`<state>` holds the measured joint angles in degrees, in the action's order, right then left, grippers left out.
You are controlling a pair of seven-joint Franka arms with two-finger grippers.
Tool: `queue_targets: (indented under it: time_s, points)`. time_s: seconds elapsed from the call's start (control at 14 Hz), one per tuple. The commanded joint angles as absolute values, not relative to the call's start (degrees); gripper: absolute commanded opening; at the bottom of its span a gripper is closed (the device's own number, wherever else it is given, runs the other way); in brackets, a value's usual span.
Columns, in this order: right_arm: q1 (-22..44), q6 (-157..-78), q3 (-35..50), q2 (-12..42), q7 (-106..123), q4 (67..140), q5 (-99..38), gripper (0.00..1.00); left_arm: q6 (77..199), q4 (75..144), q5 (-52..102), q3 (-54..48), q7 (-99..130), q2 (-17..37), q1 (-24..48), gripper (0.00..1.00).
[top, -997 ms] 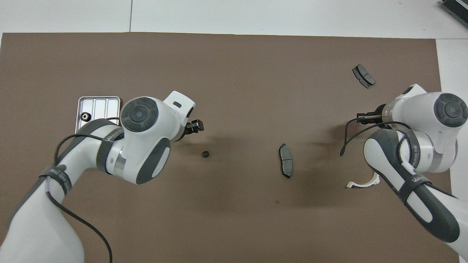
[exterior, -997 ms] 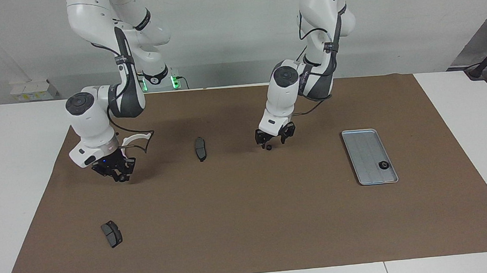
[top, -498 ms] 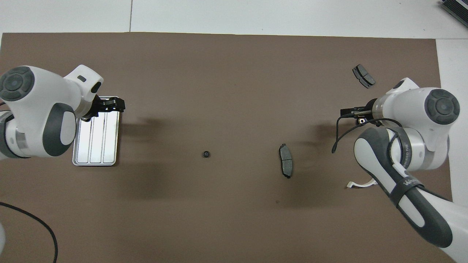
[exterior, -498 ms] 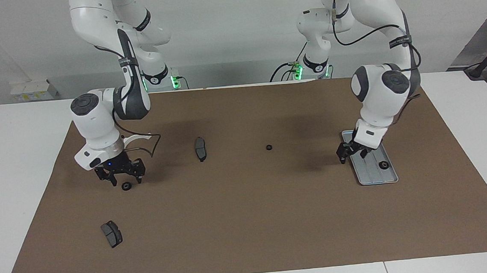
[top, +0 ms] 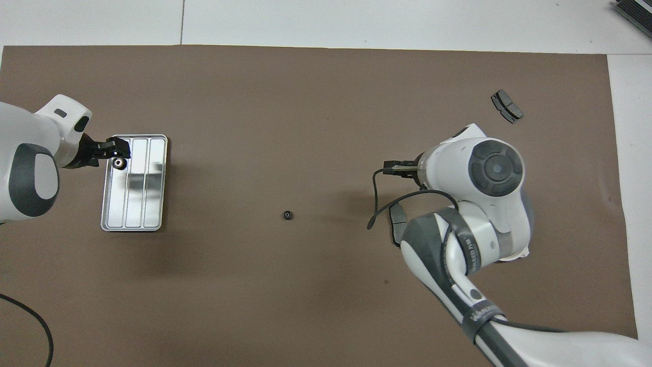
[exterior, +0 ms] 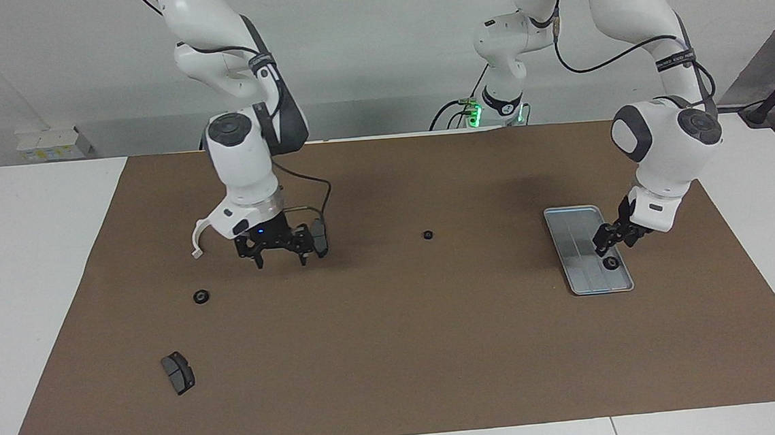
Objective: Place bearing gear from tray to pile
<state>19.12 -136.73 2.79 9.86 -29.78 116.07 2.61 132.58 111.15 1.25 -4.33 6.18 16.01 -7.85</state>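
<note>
Brown mat (exterior: 397,353): facing view alone shows white arc (exterior: 201,232).

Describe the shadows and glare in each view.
Facing view: soft, blurred shadows lie on the brown mat under both arms; no glare on the flat silver-grey metal tray. Overhead view: the tray shines bright white with a darker reflected patch; diffuse shadows fall beside the small black bearing gear lying mid-mat.

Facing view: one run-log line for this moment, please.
left gripper: over tray, above bearing gear lying in it | right gripper: open, empty, over mat beside brake pad
</note>
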Motion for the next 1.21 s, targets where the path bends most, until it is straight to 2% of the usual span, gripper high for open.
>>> queue_targets:
  time_s: [0.0, 0.36, 0.5, 0.57, 0.71, 0.85, 1.0, 1.07, 1.14]
  points:
    - [25.55, -135.0, 2.46, 13.08, -38.3, 111.99, 2.9, 1.0, 136.83, 110.66, 0.79, -4.83, 5.36, 18.97, -8.61, 0.78]
    - [33.3, -127.63, 2.46, 20.72, -45.42, 99.69, 4.99, 1.0, 140.71, 110.65, 0.62, -4.75, 5.27, 21.18, -8.96, 0.72]
    - [35.93, -127.62, 2.55, 25.11, -49.03, 96.26, 7.55, 1.0, 140.8, 110.92, 0.62, -4.75, 5.36, 21.53, -8.96, 0.72]
    - [37.08, -127.79, 2.55, 26.96, -49.48, 95.02, 7.82, 1.0, 140.89, 111.53, 0.62, -4.75, 5.36, 21.53, -8.88, 0.68]
    - [38.48, -127.88, 2.64, 29.95, -49.57, 93.0, 7.74, 0.98, 140.8, 111.97, 0.62, -4.75, 5.36, 21.36, -8.88, 0.52]
    - [40.86, -129.02, 2.55, 31.99, -49.66, 92.64, 7.73, 0.92, 140.71, 111.97, 0.62, -4.75, 5.36, 21.36, -8.88, 0.34]
    - [41.22, -129.98, 2.64, 31.91, -49.66, 93.42, 7.73, 0.82, 139.84, 111.1, 0.62, -4.75, 5.36, 21.44, -8.79, 0.18]
    - [41.39, -131.03, 2.64, 31.9, -49.66, 94.12, 7.73, 0.75, 138.7, 109.79, 0.62, -4.75, 5.36, 21.53, -8.35, 0.09]
    - [41.48, -131.31, 2.64, 31.9, -49.57, 94.39, 7.73, 0.65, 136.52, 107.86, 0.62, -4.83, 5.45, 21.71, -8.09, 0.05]
